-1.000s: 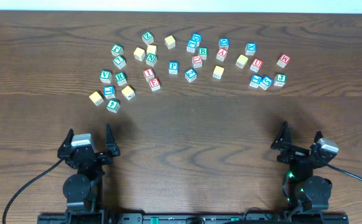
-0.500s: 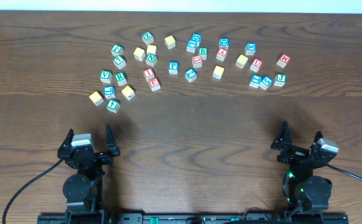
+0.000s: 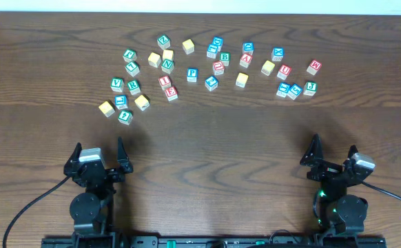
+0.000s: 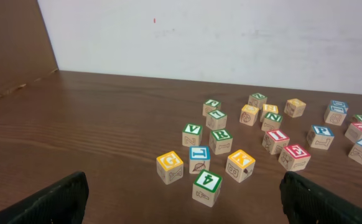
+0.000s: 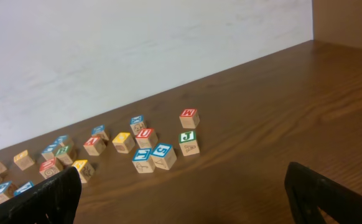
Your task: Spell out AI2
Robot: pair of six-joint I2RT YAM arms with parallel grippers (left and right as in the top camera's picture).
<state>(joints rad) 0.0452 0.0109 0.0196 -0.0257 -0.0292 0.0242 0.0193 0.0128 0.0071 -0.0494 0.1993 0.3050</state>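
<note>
Both arms sit at the near edge of the table (image 3: 200, 158). The left gripper (image 3: 98, 148) and right gripper (image 3: 333, 147) both have their fingers spread wide and hold nothing. Well ahead of the fingertips, a scatter of alphabet cubes (image 3: 187, 46) lies across the far half of the wood. The red I cube (image 3: 165, 81) sits far ahead of the left fingers (image 4: 53, 200). In the left wrist view it falls within their span, nearer the right-hand finger, with the red E cube (image 3: 171, 92) touching its near side. The red A cube (image 3: 246, 60) lies far ahead of the right gripper and well to its left. In the right wrist view it stands beyond the left-hand finger (image 5: 50, 196). The blue cube that looks like the 2 cube (image 3: 211, 83), though its character is hard to read, rests tilted about midway between the two grippers' lines of reach. It is just right of the blue P cube (image 3: 192, 73). All three task cubes are apart from one another and far from any fingertip.
</note>
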